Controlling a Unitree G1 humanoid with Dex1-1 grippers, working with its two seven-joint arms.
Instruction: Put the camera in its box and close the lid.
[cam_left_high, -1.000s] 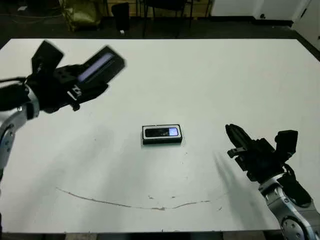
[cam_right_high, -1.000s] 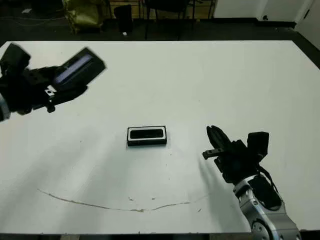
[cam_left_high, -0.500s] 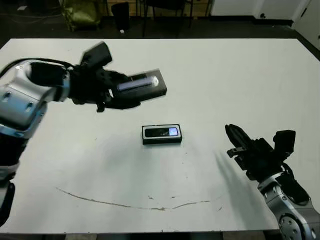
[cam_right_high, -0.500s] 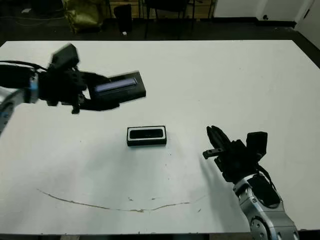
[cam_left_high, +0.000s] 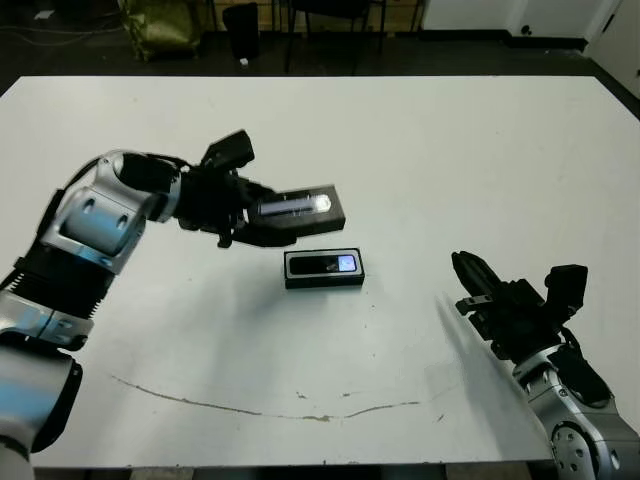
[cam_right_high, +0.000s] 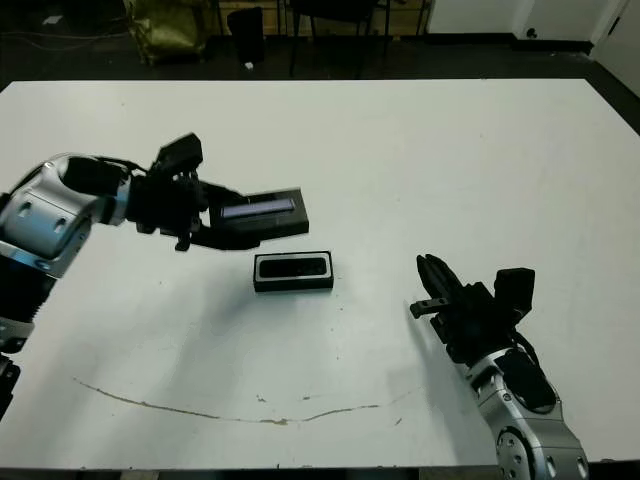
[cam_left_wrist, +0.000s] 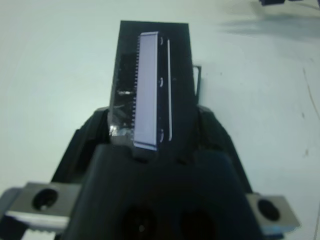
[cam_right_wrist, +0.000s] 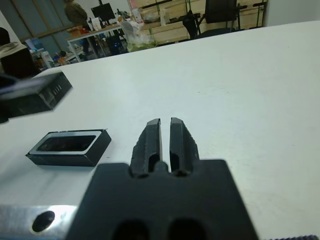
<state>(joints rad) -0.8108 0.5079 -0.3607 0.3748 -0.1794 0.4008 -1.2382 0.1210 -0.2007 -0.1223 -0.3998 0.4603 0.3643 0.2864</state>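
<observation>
- The box (cam_left_high: 323, 269) sits flat near the middle of the white bench (cam_left_high: 450, 170), with the camera (cam_left_high: 327, 265) already lying inside it, its bluish patch toward the robot's right.
- The left gripper (cam_left_high: 262, 217) is clenched on one short end of the lid (cam_left_high: 298, 207), which hangs level in the air just behind and slightly left of the box, pale strip facing up.
- The right gripper (cam_left_high: 470, 277) rests well apart to the right, its fingers (cam_right_wrist: 161, 140) pressed together and holding nothing.
- The lid looks light, stiff and smooth, so an end grip could let it tilt or slip.
- To seat it, it probably needs squaring over the box rim before pressing down.
</observation>
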